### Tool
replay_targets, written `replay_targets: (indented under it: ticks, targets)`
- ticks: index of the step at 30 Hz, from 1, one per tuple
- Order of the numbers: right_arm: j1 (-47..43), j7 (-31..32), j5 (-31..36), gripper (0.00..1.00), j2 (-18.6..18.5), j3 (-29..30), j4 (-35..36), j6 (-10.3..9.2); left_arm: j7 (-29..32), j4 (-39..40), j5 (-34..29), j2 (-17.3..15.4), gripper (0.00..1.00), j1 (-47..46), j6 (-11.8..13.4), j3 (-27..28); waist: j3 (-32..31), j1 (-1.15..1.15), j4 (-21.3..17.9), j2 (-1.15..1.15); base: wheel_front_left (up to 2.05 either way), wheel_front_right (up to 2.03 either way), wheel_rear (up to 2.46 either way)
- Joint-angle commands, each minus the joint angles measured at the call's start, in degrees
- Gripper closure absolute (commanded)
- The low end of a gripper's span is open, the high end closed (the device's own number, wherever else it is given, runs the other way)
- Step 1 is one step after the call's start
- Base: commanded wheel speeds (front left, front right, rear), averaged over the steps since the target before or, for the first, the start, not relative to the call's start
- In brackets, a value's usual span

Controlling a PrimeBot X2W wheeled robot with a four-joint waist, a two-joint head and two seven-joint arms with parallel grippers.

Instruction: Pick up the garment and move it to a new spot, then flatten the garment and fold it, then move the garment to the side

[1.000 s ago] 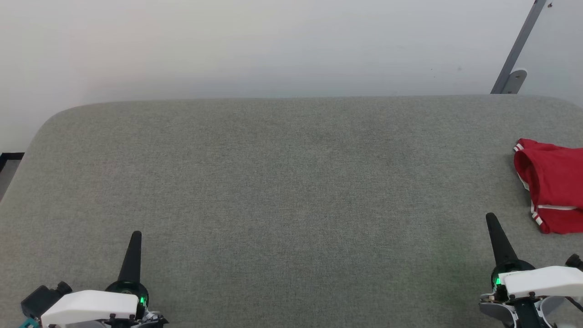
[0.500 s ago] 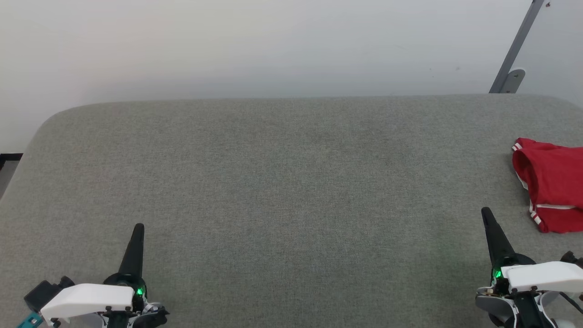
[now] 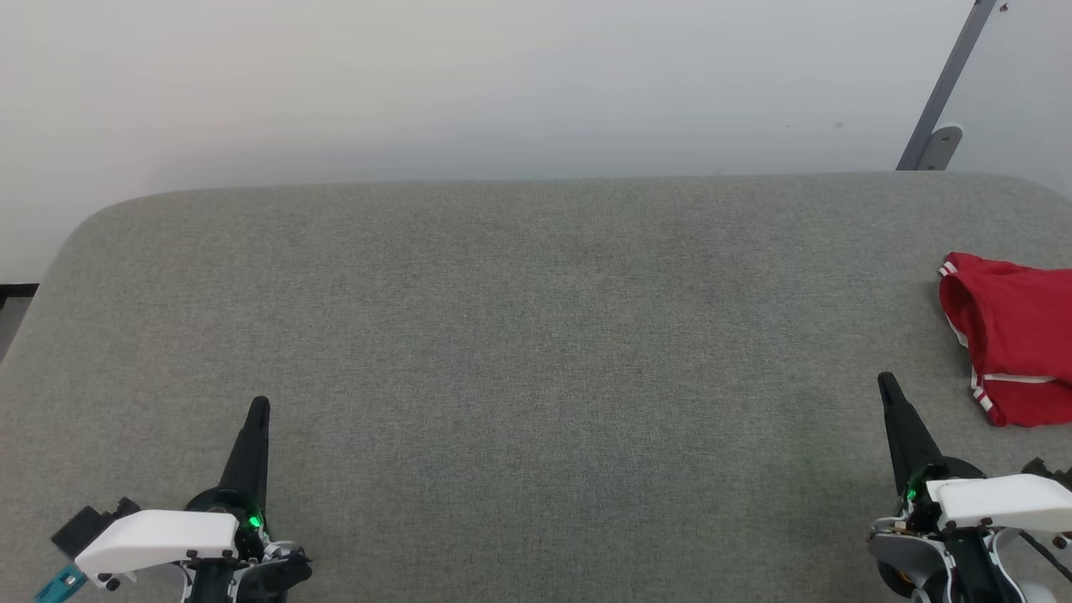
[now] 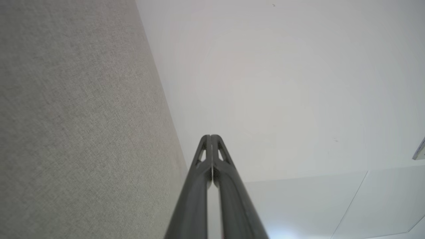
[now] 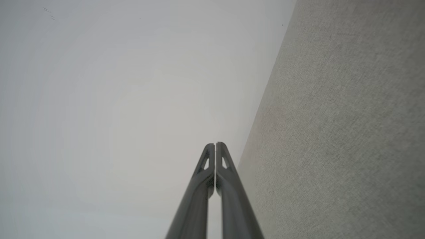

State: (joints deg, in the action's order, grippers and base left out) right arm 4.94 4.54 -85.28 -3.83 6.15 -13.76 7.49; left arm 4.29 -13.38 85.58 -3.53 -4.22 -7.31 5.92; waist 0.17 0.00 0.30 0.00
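You see the garment (image 3: 1017, 335) folded on the grey surface (image 3: 536, 335), far right; left gripper (image 3: 258, 408) and right gripper (image 3: 884, 383) hover nearside, both jaws pressed together, empty.

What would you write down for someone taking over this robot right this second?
Left end effector: shut, empty, at the near left of the grey table.
Right end effector: shut, empty, near right, apart from the garment.
Garment: red, folded at the table's right edge, partly out of frame.
Done: unclear; cannot tell whether the robot folded it.
Left: if not, pick up, move, flatten, fold, set aside.
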Motion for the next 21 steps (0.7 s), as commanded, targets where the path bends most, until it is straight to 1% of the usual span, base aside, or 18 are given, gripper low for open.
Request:
replay_targets:
  ticks: [1, 16, 21]
  targets:
    - [0.68, 0.46, -1.11, 1.0, 0.23, 0.28, -0.12, 0.0, 0.4, 0.0, 1.11, 0.14, 1.0, -0.94, -0.28, 0.25, 0.0, 0.0, -0.02, 0.0, 0.0, 0.0, 0.0]
    - [1.51, 1.87, -6.08, 1.0, 0.99, 0.45, -0.33, 0.0, 1.88, -0.59, 6.23, 0.46, 1.0, -2.15, -0.31, 0.43, 0.01, 0.0, -0.23, 0.0, 0.0, 0.0, 0.0]
    - [1.49, 2.18, -7.2, 1.0, 1.07, 0.47, -0.36, 0.0, 2.27, -0.71, 7.09, 0.51, 1.0, -2.41, -0.31, 0.44, 0.01, 0.0, -0.3, 0.0, 0.0, 0.0, 0.0]
